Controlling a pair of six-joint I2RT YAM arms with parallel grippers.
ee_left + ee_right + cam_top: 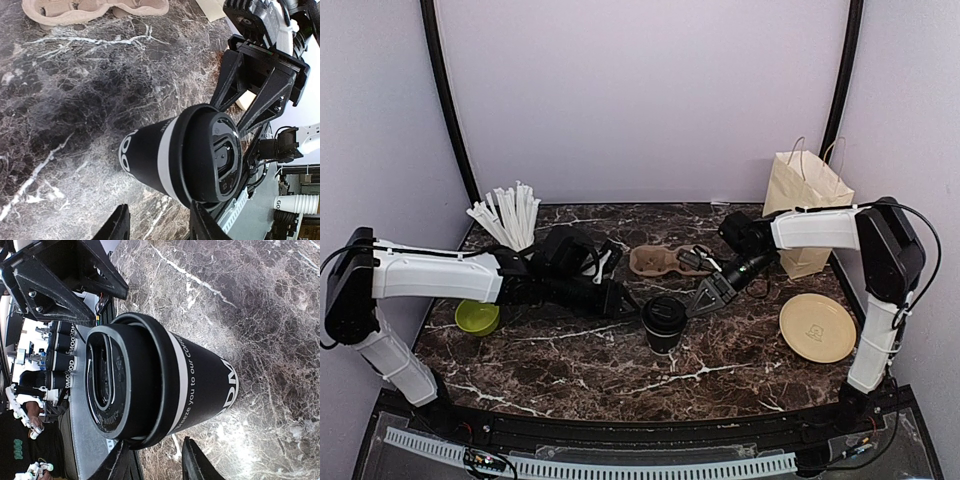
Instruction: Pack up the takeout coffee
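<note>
The takeout coffee (663, 322) stands upright on the marble table, a black cup with a white band and a black lid on it. My left gripper (622, 300) is open just left of it, and my right gripper (704, 297) is open just right of it; neither touches it. In the left wrist view the cup (165, 160) stands beyond my open fingers (119, 225), with the right gripper (257, 85) behind it. In the right wrist view the cup (170, 385) stands just past my open fingertips (195, 462).
A cardboard cup carrier (663, 261) lies behind the cup. A brown paper bag (805, 210) stands at the back right and a yellow plate (817, 327) lies in front of it. A lime-green bowl (477, 316) and a cup of white straws (510, 215) are at the left.
</note>
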